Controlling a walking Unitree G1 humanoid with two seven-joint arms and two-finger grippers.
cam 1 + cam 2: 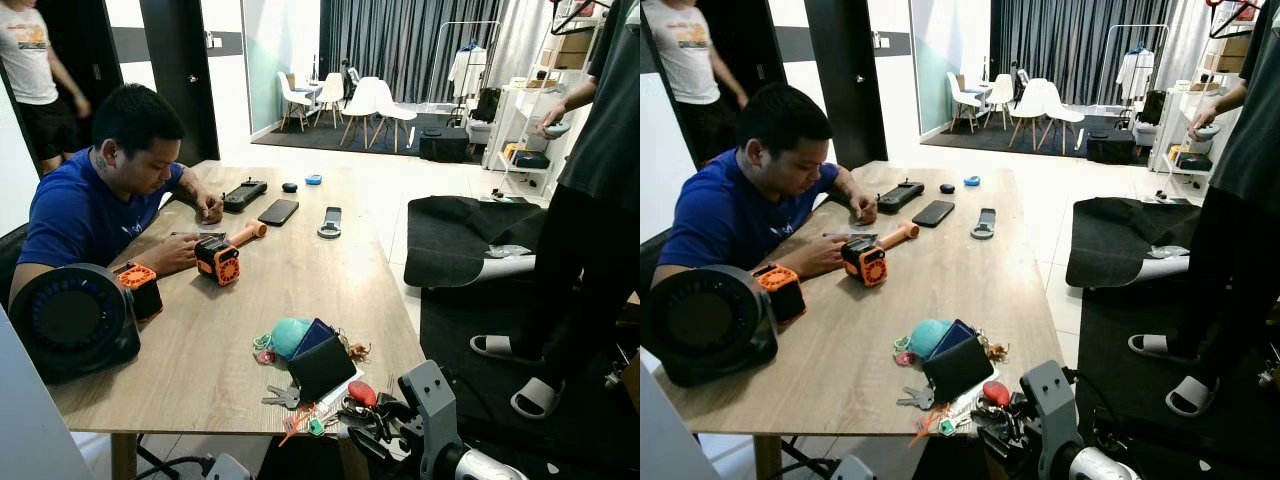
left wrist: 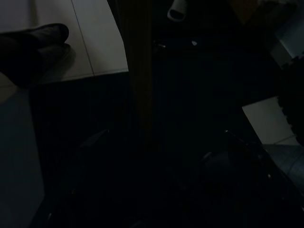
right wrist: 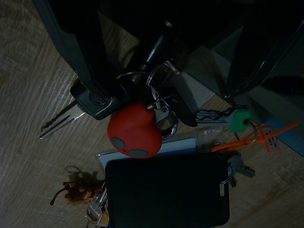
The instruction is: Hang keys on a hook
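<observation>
R gripper (image 3: 156, 80), fingers wide, straddles red round-fob key bunch (image 3: 135, 130) at wood table (image 1: 300, 270) edge, 5 o'clock.

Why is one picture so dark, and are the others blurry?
Left wrist view: very dark, in shade under the table, with just a wooden leg and pale floor tiles. Right wrist view: dim but sharp, red fob clear between the right gripper fingers. Both eye views: bright, evenly lit, no blur.

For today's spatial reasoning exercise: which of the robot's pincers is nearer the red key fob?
Right. The right pincer is beside the red fob at the table's near edge, fingers straddling the key bunch. The left arm moves in shadow below the table.
</observation>
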